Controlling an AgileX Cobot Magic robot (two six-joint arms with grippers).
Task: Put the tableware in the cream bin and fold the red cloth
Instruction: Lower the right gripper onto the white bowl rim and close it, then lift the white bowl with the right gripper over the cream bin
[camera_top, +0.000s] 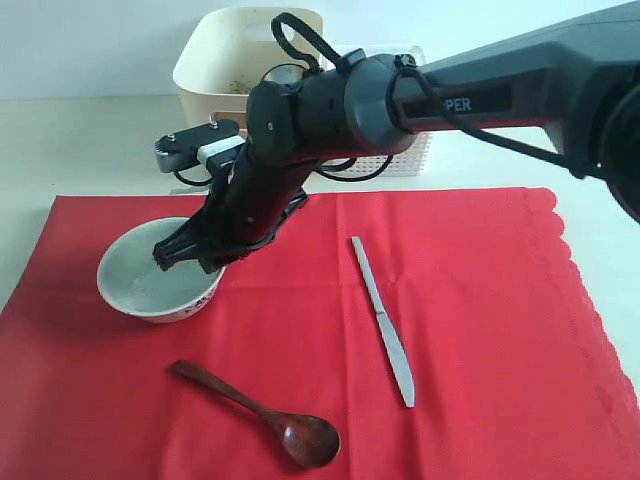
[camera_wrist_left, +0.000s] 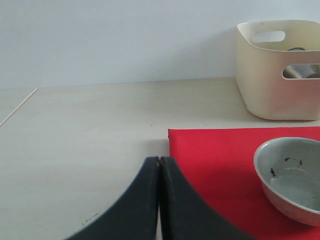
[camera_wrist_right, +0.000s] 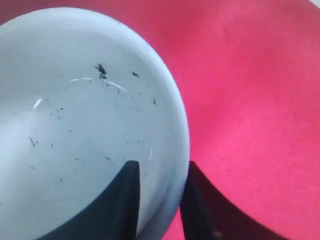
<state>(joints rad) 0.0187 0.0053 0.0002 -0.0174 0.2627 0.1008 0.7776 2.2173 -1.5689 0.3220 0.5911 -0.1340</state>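
I see my right claw (camera_wrist_right: 160, 167) narrowed onto the rim of the white speckled bowl (camera_top: 140, 285), one finger inside, one outside, at 9 o'clock on the red cloth (camera_top: 480, 300). The silver table knife (camera_top: 385, 325) lies mid-cloth, the dark wooden spoon (camera_top: 270, 415) near 6, the cream bin (camera_top: 215, 70) beyond at 12. My left claw (camera_wrist_left: 159, 161) is pressed together, empty

white perforated basket (camera_top: 415, 160) stands on the pale table (camera_top: 80, 140).

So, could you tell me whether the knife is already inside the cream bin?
No, the knife lies flat on the red cloth, to the right of the bowl in the exterior view.
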